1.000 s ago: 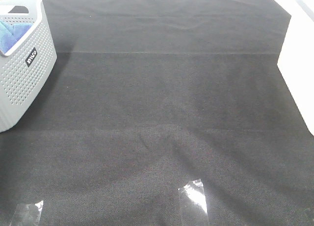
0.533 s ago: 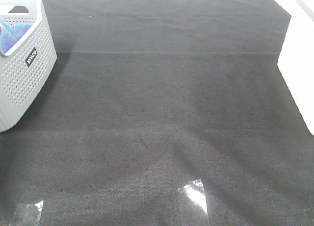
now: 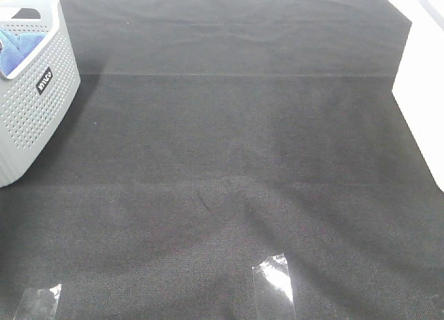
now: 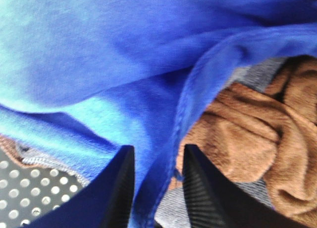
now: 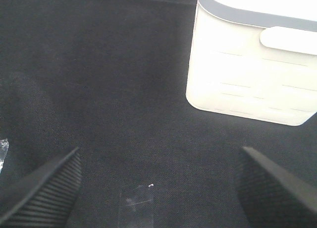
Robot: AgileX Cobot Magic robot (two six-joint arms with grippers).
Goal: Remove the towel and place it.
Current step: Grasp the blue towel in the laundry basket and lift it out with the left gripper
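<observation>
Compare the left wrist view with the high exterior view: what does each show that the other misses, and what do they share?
Only the left wrist view shows the left end effector, its fingers either side of a fold of the towel, and a brown cloth beside it. Only the high view shows the black table cover, the white box at its right edge and the tape strips. Both show the blue towel and the grey basket with holes.

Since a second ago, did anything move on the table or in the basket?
Nothing visibly moved. The grey basket, the blue towel in it and the white bin stayed put. The left pincer is closing on a fold of the towel.
</observation>
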